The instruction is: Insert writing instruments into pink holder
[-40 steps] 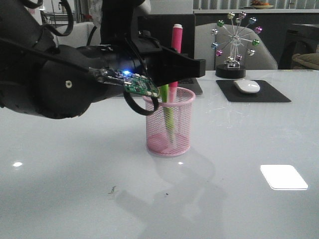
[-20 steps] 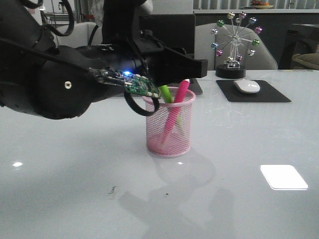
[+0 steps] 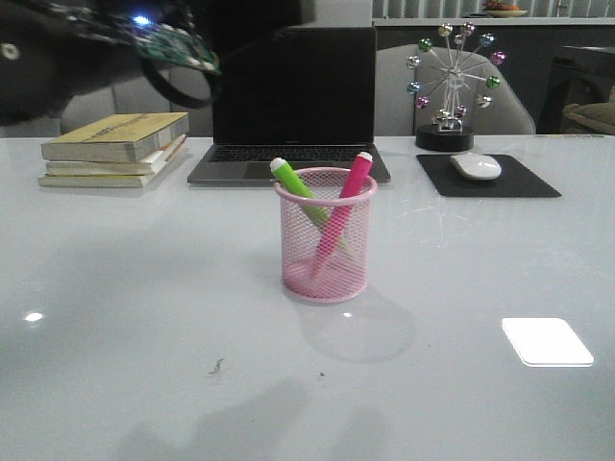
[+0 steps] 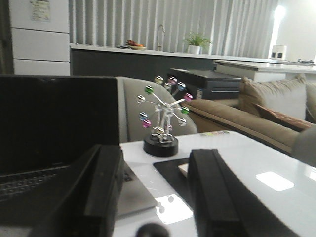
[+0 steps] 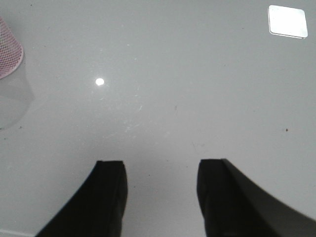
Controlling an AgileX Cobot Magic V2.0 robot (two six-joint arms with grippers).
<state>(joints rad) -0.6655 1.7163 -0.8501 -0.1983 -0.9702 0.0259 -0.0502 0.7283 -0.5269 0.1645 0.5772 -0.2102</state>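
Your left arm [image 3: 96, 38] sits high at the front view's upper left, above the stack of books [image 3: 115, 149]; its wrist camera looks level across the laptop [image 4: 44, 128] toward the ferris-wheel ornament [image 4: 163, 118]. The right gripper [image 5: 160, 197] hovers over bare glossy white table [image 5: 197, 74], fingers parted, gripping nothing; the left gripper [image 4: 155, 192] likewise stands part open and empty. The pink holder [image 3: 326, 235] stands mid-table in front of the laptop; 2 markers lean crossed inside it, green marker [image 3: 293, 182] left, pink marker [image 3: 352, 182] right. Mouse [image 3: 476, 166] rests on its black pad [image 3: 487, 178].
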